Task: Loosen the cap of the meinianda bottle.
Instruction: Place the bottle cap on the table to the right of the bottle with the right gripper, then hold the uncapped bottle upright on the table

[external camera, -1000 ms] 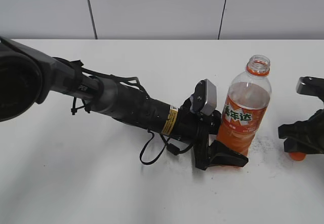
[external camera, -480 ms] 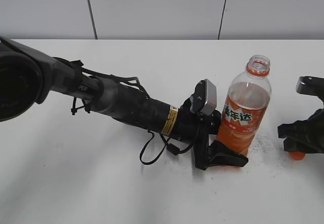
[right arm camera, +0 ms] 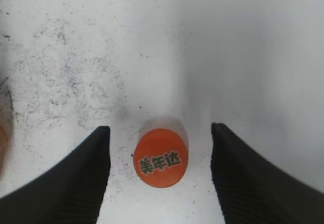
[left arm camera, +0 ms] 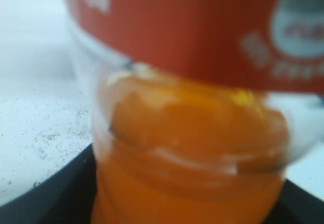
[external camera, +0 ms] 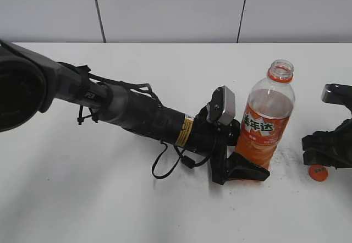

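The cap (right arm camera: pixel 160 157) lies flat on the white table (external camera: pixel 110 210), printed top up, at the near right of the scene and well apart from the bottle's mouth. In the right wrist view it sits between the two spread fingers of the right gripper (right arm camera: pixel 159 178), touching neither, so that claw stands wide and holds nothing. In the exterior view the cap (external camera: pixel 318 172) shows just below that gripper (external camera: pixel 324 152).

The meinianda bottle (external camera: pixel 265 123) stands upright right of the table's centre, its neck open and uncapped, with orange drink filling the lower part. The left gripper (external camera: pixel 239 169) is clamped low on the bottle's body near its base; the left wrist view shows the bottle (left arm camera: pixel 192 133) filling the frame with black finger edges at either lower corner.

Judged from this, the loosening is finished and more: the cap is fully off and set down. The step in hand looks like the release on the right side. What remains would call for the right arm to lift clear without nudging the cap, and for the left claw to let go without tipping the open bottle.

Count: one cap, one bottle, two grippers, one table.
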You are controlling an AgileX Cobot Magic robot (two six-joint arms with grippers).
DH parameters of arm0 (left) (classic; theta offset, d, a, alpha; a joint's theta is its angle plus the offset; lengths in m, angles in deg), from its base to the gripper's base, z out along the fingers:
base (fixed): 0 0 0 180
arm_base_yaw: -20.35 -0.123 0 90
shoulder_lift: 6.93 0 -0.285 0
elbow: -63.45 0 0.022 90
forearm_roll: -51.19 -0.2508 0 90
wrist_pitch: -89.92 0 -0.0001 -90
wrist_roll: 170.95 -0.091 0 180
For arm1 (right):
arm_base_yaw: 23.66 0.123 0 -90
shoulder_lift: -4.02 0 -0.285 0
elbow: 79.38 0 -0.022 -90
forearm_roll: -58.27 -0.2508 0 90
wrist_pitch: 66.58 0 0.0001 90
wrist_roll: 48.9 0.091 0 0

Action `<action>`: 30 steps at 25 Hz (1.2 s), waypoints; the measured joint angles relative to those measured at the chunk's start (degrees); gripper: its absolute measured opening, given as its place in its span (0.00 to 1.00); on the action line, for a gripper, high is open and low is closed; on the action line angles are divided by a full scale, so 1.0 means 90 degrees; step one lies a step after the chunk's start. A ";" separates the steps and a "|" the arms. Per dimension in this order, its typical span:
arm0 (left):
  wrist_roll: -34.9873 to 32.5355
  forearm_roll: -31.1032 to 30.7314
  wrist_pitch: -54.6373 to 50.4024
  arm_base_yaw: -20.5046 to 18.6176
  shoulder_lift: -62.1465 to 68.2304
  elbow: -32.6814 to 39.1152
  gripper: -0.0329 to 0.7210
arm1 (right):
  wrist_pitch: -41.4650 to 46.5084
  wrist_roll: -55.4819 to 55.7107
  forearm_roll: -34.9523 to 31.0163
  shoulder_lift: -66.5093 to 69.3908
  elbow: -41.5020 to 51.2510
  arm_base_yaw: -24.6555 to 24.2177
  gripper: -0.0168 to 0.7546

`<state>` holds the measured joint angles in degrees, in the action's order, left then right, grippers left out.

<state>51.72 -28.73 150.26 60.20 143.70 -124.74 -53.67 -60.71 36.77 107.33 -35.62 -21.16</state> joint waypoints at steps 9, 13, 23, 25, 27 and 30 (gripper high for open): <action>0.0328 -0.0148 -0.0138 -0.0093 0.0006 0.0000 0.95 | 0.0350 -0.0001 0.0000 -0.0544 0.0000 0.0000 0.69; 0.0535 -0.0387 -0.0132 -0.0191 0.0006 0.0000 0.96 | 0.0417 -0.0001 0.0000 -0.0716 0.0000 0.0000 0.69; 0.0955 -0.1366 0.0016 -0.0594 -0.0140 0.0000 0.96 | 0.0440 -0.0001 0.0006 -0.0730 0.0000 0.0000 0.69; 0.1030 -0.1578 0.0008 -0.0705 -0.0199 0.0000 0.96 | 0.0446 -0.0001 0.0006 -0.0730 0.0000 0.0000 0.69; 0.1164 -0.1748 -0.0062 -0.0804 -0.0271 0.0000 0.95 | 0.0446 -0.0001 0.0006 -0.0730 0.0000 0.0000 0.69; 0.1310 -0.2029 -0.0131 -0.0953 -0.0396 0.0000 0.96 | 0.0446 -0.0001 0.0018 -0.0730 0.0000 0.0000 0.69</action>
<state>63.50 -46.99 149.09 51.62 140.13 -124.74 -49.66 -60.72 36.94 100.76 -35.62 -21.16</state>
